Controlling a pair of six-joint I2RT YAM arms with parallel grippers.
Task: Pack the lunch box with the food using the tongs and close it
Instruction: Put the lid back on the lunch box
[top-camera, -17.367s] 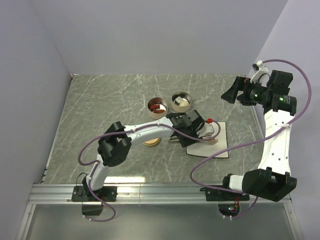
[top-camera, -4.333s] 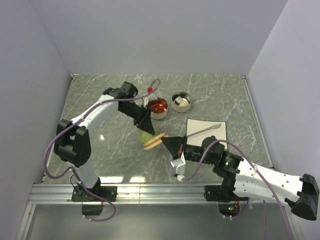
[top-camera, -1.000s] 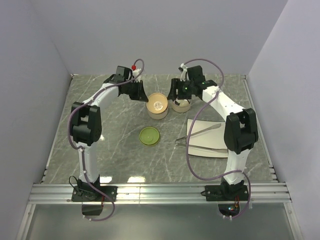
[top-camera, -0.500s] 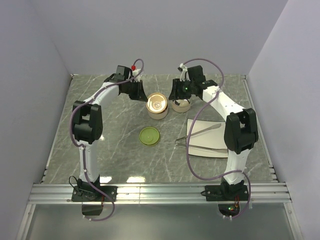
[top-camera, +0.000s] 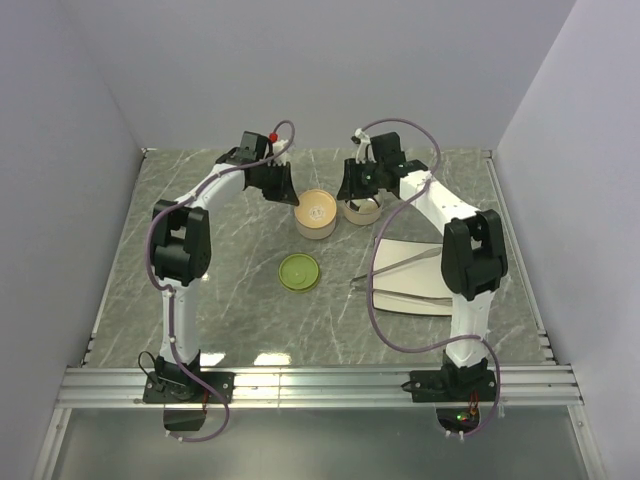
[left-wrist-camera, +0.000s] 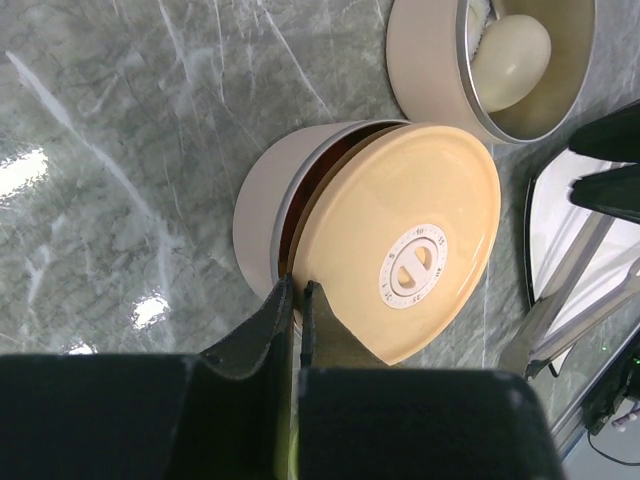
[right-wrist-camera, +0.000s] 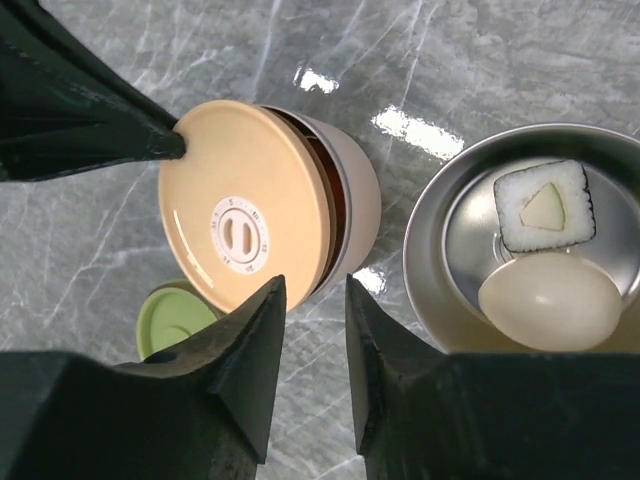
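A cream lid (left-wrist-camera: 410, 260) lies tilted over the left beige tin (left-wrist-camera: 262, 205), and a dark reddish inside shows under its raised side. My left gripper (left-wrist-camera: 297, 290) is shut on the lid's edge (top-camera: 278, 185). The right tin (right-wrist-camera: 430, 250) holds a white egg-like ball (right-wrist-camera: 550, 300) and a white-and-dark piece (right-wrist-camera: 545, 205). My right gripper (right-wrist-camera: 312, 290) hovers between the two tins (top-camera: 352, 190), open, with nothing between its fingers. The silver tongs (top-camera: 398, 266) lie on a white mat (top-camera: 425, 298).
A green lid (top-camera: 298, 271) lies flat on the marble in front of the tins, also seen in the right wrist view as a green lid (right-wrist-camera: 175, 320). Walls close in the table at the back and both sides.
The left gripper has shifted a little to the right with the cream lid, which now sits lower over its tin. The right gripper stays by the tins, and its jaws have narrowed.
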